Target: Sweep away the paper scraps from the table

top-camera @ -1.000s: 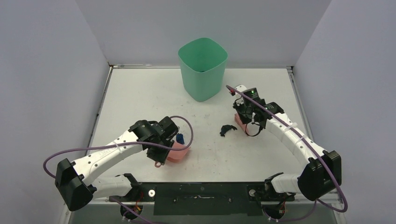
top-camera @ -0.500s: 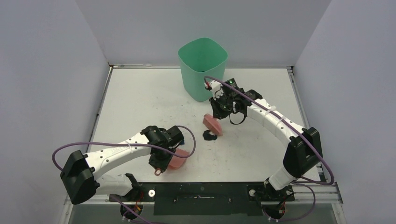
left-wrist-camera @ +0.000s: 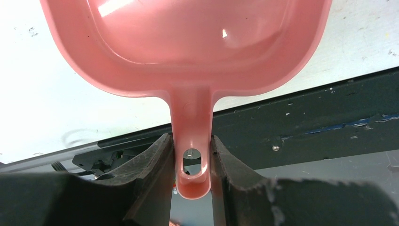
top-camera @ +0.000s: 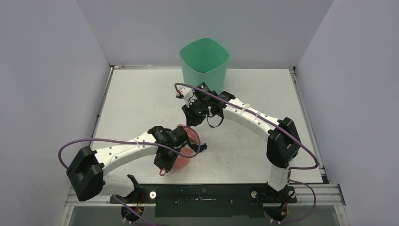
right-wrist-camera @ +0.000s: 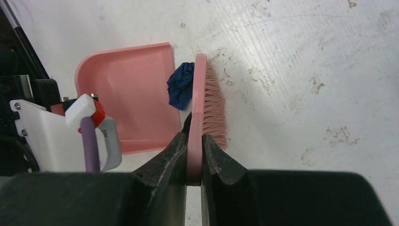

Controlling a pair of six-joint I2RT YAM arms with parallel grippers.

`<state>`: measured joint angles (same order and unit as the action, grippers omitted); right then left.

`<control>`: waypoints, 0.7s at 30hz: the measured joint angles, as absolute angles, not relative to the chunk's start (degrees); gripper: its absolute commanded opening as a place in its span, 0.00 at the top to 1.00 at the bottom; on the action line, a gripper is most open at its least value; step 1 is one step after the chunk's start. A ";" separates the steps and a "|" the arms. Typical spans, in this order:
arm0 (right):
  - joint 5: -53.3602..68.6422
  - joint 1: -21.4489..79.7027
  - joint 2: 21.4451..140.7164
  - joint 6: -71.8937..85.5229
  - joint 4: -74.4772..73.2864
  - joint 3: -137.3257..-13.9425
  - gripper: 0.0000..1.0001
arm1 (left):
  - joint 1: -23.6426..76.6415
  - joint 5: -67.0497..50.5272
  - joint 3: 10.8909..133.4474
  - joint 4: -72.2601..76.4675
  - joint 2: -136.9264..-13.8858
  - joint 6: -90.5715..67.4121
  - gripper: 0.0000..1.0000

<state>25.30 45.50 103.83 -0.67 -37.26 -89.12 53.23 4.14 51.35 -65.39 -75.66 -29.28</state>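
In the right wrist view the right pincer [right-wrist-camera: 194, 141], clamped on the brush [right-wrist-camera: 209, 106], presses a blue paper scrap [right-wrist-camera: 181, 86] against the lip of the dustpan [right-wrist-camera: 127, 94], and a hard flick may shoot it past. In the left wrist view the left pincer [left-wrist-camera: 190, 160] is clamped on the dustpan handle, which could twist. From above, the table [top-camera: 141, 94] is white and scuffed, with grey walls [top-camera: 47, 70] around it and a green bin [top-camera: 203, 68] at the back.

A tall green plastic bin [top-camera: 204, 66] blocks the back centre, while the flat white tabletop [top-camera: 136, 94] lies open on either side of it.
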 measured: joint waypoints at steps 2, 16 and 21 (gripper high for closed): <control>26.35 46.02 104.44 -0.89 -37.17 -89.62 0.95 | 53.21 4.14 51.35 -64.86 -75.90 -29.28 1.00; 31.70 46.92 96.66 -8.45 -41.28 -84.77 0.95 | 53.54 4.45 51.35 -62.17 -73.63 -30.37 1.00; 32.10 45.84 91.42 -8.78 -41.69 -84.36 0.95 | 54.39 6.59 51.35 -61.80 -70.08 -32.58 1.00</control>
<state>32.10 45.84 91.42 -8.78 -41.69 -84.36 54.39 6.59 51.35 -61.80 -70.08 -32.58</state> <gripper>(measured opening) 0.133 0.276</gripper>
